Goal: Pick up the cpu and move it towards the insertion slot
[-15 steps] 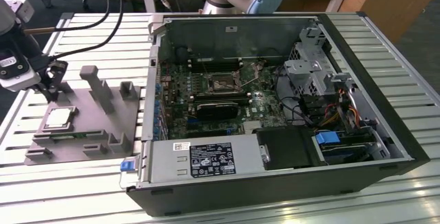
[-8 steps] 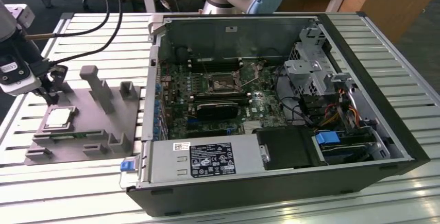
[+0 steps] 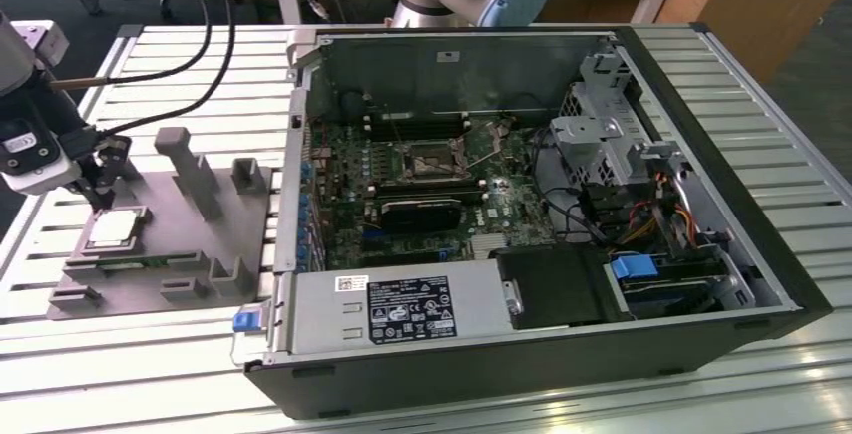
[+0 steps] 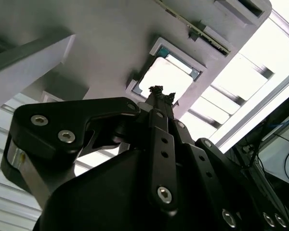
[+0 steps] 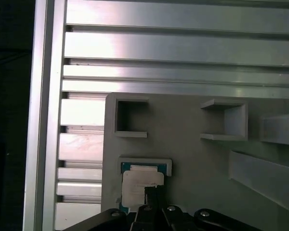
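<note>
Black gripper (image 4: 156,91), pinched shut, empty, near shiny silver square cpu (image 4: 176,77) in grey plastic fixture (image 4: 106,38); risk: shut tips jab its top.

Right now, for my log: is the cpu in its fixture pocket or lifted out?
In: the cpu lies flat in the grey fixture pocket, the gripper close above it.

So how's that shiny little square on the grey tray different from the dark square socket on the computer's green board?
The cpu is bright silver; the insertion slot is dark within a metal frame. The cpu lies outside the computer on the grey fixture plate, the gripper close above it; the insertion slot sits inside the open case on the green board. Both are square and lie flat.
</note>
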